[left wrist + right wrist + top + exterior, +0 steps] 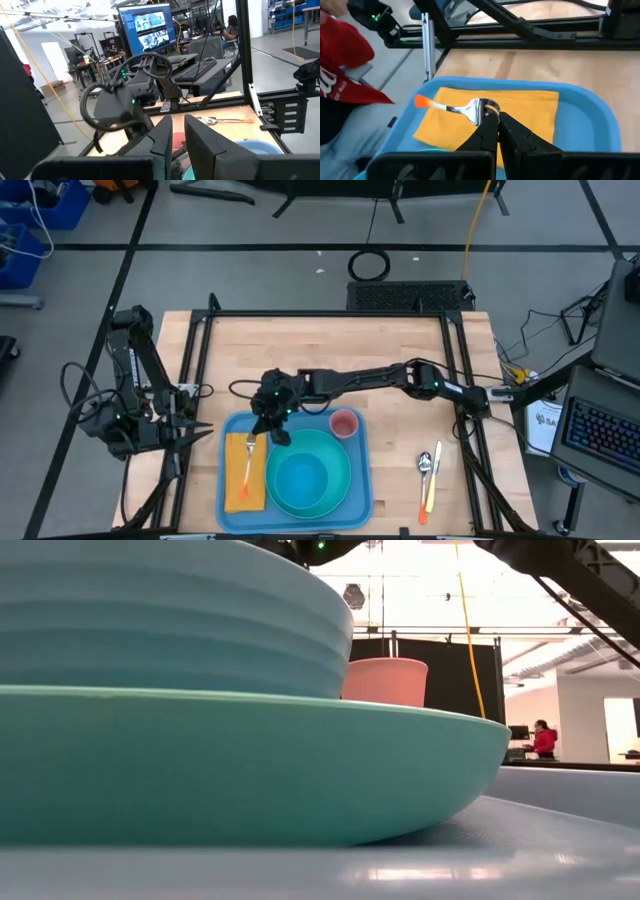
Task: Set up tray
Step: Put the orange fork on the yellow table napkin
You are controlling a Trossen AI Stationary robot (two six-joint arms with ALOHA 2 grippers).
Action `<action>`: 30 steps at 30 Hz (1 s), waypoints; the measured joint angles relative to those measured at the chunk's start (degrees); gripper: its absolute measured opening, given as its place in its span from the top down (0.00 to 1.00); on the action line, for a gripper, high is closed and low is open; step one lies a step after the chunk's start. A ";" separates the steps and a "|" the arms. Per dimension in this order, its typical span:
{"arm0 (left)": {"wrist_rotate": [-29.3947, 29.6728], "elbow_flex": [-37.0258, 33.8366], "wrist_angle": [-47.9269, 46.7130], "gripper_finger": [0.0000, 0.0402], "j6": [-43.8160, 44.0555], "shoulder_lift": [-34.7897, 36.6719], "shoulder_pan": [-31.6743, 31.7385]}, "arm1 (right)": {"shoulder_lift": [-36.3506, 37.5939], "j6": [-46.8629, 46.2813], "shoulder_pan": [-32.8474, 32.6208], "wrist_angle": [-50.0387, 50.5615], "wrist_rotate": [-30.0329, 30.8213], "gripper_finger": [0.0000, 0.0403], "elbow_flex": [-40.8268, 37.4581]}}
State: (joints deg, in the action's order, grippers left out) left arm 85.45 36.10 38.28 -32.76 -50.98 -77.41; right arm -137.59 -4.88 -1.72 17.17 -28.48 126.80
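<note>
A: Where's the tray (360, 505)?
B: Front-centre of table (330, 355). Holds yellow napkin (243, 475), teal plate (340, 492) w/ bowl (299, 478), pink cup (344, 423).

A: Right gripper (276, 433)?
B: Reaches across over the tray's left part, just above napkin. Jaws nearly closed, gripping the fork's head.

A: Left gripper (200, 430)?
B: Parked at the table's left edge, fingers only a narrow gap apart, holding nothing.

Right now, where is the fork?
In the high view, the fork is held above the yellow napkin at the tray's left side, beside the plate, by the right gripper.
</note>
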 joint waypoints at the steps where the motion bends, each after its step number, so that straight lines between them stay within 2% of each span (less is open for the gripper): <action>1: 0.02 -0.02 0.00 0.86 0.05 0.02 0.00 | -0.40 0.81 0.05 -0.40 0.01 1.00 0.01; 9: -0.22 -0.02 -1.24 0.86 0.97 0.00 0.00 | -3.63 8.73 -0.91 -3.16 2.92 1.00 0.00; 30: -0.09 -0.02 -3.89 0.86 3.00 0.00 0.00 | -6.09 9.22 -1.01 -6.04 1.38 1.00 -0.02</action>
State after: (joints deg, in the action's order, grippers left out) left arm 85.36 36.07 34.39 -29.77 -50.98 -77.41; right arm -143.68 4.34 -2.73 11.13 -27.10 126.78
